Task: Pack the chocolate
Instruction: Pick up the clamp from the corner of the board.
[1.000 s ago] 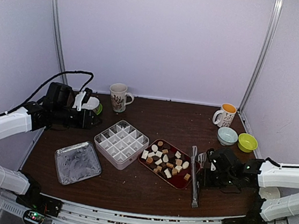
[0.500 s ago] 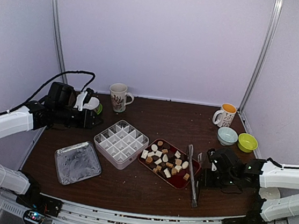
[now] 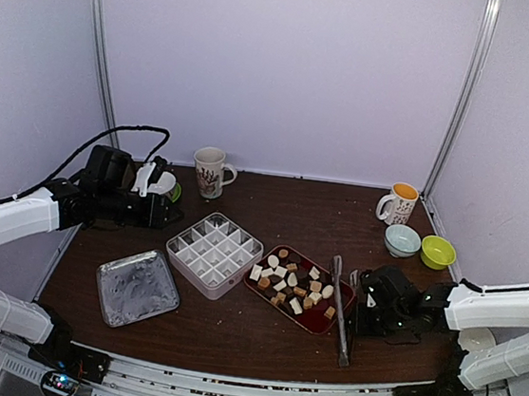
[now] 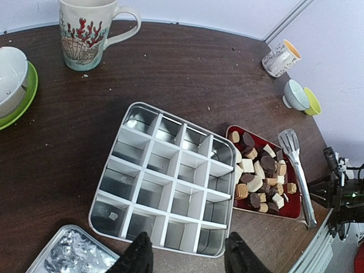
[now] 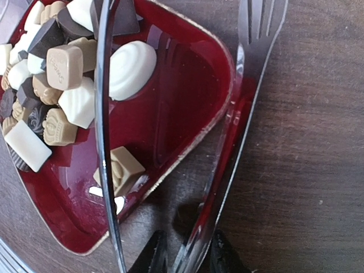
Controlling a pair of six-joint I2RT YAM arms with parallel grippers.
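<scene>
Down at the right pincer [image 5: 187, 259], the two dark fingertips stand either side of one arm of the long shiny metal tongs [image 5: 227, 148], very close to it, but from here I cannot tell whether they are actually pinching it. That arm runs along the outside edge of the glossy red rectangular tray [image 5: 187, 85], while the other arm crosses over the tray itself. And there is the chocolate [image 5: 77, 102]: white, tan and dark brown pieces heaped in the red tray, with one tan cube lying apart nearer the pincer, under the crossing arm. Just beside the tray sits the square clear plastic box with white dividers [image 4: 170, 182]. Over its near edge hangs the left pincer [image 4: 187, 256], fingertips spread with nothing between them. A crinkled silver foil lid [image 3: 137, 287] lies by the box on the dark brown wooden tabletop [image 3: 301, 212]. Towards the back stand a cream mug with a red coral pattern [image 4: 85, 31], an orange-lined mug [image 3: 399, 204], a pale blue bowl [image 3: 401, 239] and a yellow-green bowl [image 3: 437, 251].
</scene>
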